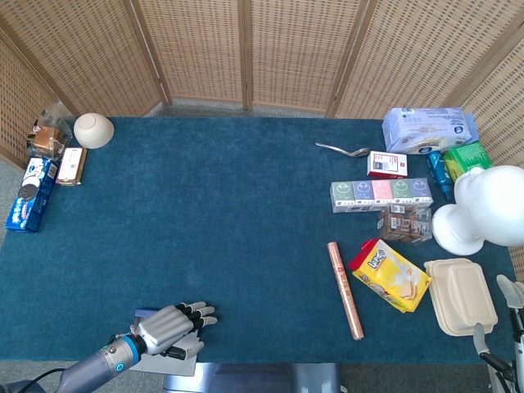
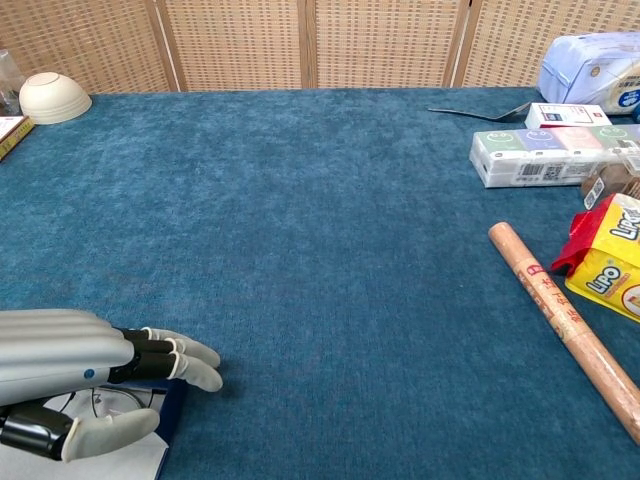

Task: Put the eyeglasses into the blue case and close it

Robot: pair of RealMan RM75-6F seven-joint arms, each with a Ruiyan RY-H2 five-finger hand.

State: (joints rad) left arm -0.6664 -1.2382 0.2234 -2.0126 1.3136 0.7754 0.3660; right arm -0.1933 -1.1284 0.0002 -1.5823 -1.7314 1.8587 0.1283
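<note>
My left hand lies flat at the table's near left edge, fingers stretched out and thumb beneath them, over the open blue case. Thin dark rims of the eyeglasses show under the palm, inside the case; most of them is hidden. The case's pale grey flap spreads toward the table edge. In the head view the same left hand covers the blue case. My right hand hangs off the near right corner with fingers apart, holding nothing.
A brown rolled tube, a yellow snack bag and a beige lidded box lie at the right. Boxes and a spoon stand further back right. A cream bowl and packets line the left edge.
</note>
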